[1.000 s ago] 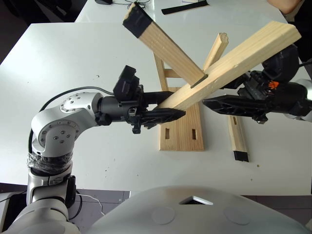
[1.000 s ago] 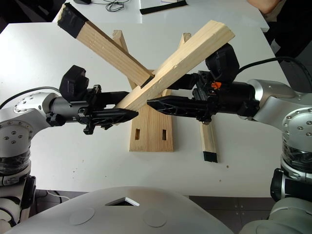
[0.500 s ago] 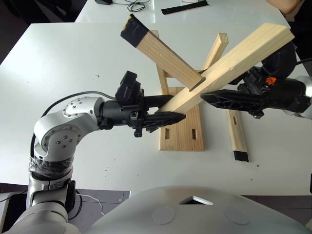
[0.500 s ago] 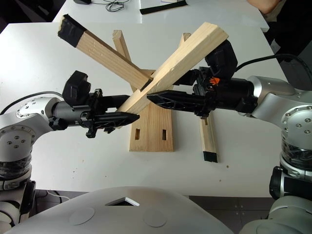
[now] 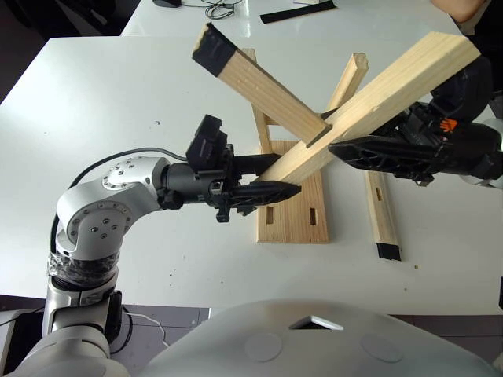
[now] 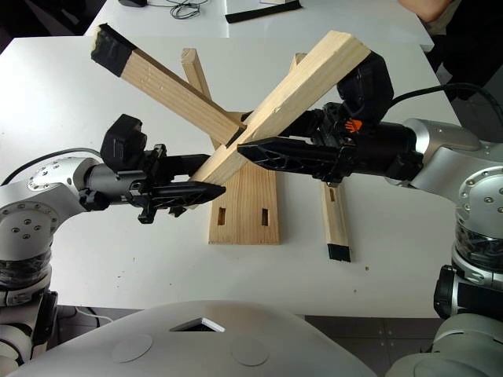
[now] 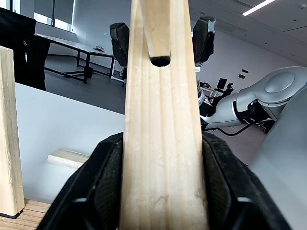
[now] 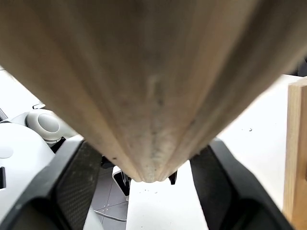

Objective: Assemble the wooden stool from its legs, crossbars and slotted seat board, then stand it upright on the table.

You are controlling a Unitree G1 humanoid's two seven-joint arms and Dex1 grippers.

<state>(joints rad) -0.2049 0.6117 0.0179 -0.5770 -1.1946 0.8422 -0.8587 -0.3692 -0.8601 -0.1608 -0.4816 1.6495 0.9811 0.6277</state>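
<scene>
Two wooden legs cross in an X above the table. The long leg point(image 5: 385, 90) rises toward the far right. A black-capped leg point(image 5: 263, 86) sits in its notch and points to the far left. My left gripper point(image 5: 275, 179) is shut on the long leg's lower end; its fingers point(image 7: 108, 191) clamp the wood point(image 7: 160, 158). My right gripper point(image 6: 245, 148) comes in from the right, shut on the long leg just beside the joint, with wood point(image 8: 153, 96) between its fingers. The slotted seat board point(image 5: 295, 216) lies flat below.
Another black-capped leg point(image 5: 383, 224) lies right of the seat board. More wooden parts point(image 5: 350, 78) stand up from the seat board behind the cross, partly hidden by it. A black strip point(image 5: 299, 12) and a cable lie at the far edge. The table's left half is bare.
The right gripper has risen slightly. The crossed legs have tipped a little, with the capped end lower. The left arm's elbow has shifted.
</scene>
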